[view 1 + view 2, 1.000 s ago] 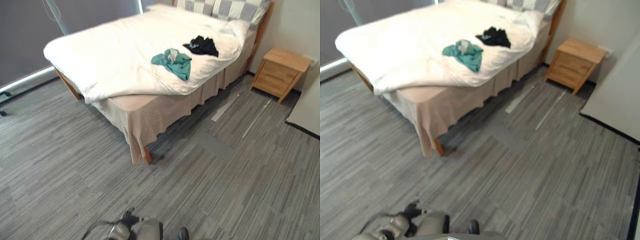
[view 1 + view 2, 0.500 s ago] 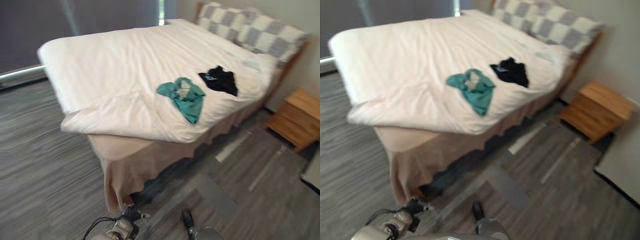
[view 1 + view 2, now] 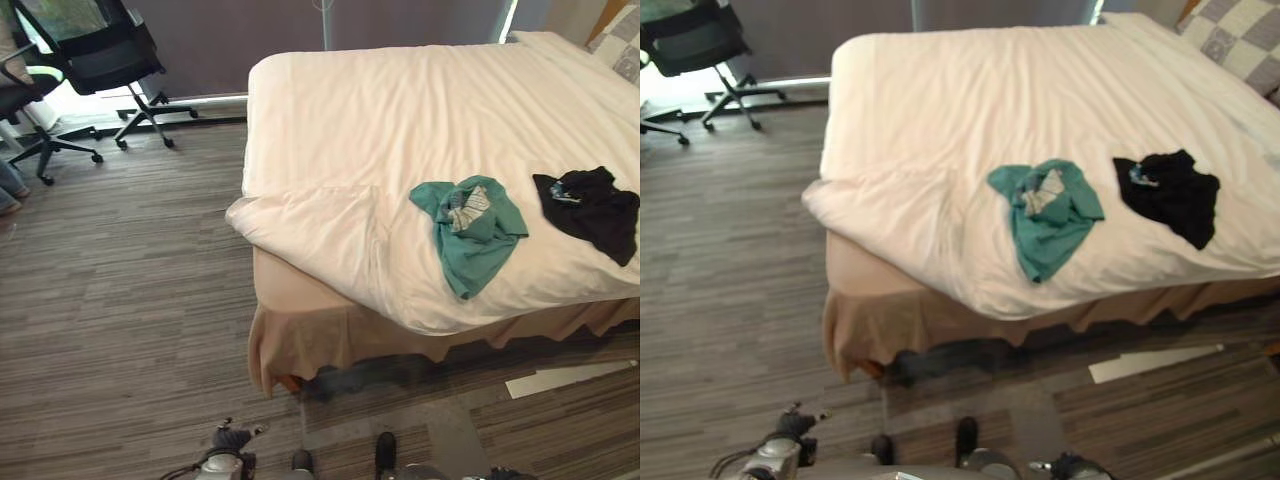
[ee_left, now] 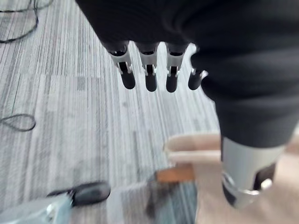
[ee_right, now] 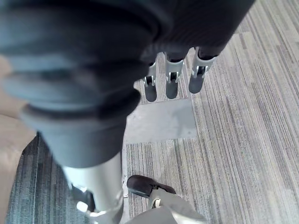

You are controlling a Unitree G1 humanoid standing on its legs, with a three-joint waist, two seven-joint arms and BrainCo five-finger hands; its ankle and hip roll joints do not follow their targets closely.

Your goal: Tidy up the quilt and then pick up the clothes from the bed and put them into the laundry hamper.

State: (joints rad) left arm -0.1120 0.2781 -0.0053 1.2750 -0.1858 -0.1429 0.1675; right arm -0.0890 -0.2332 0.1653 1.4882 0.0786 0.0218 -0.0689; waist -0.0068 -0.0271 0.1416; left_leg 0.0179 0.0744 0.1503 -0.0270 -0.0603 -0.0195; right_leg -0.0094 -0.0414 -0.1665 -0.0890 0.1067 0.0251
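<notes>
Two clothes (image 3: 470,222) (image 3: 592,207) on quilt (image 3: 400,120)

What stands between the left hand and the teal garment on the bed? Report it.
Nothing solid stands between them. The left hand hangs open over the floor short of the bed; the teal garment lies on the quilt, back from its near edge.
</notes>
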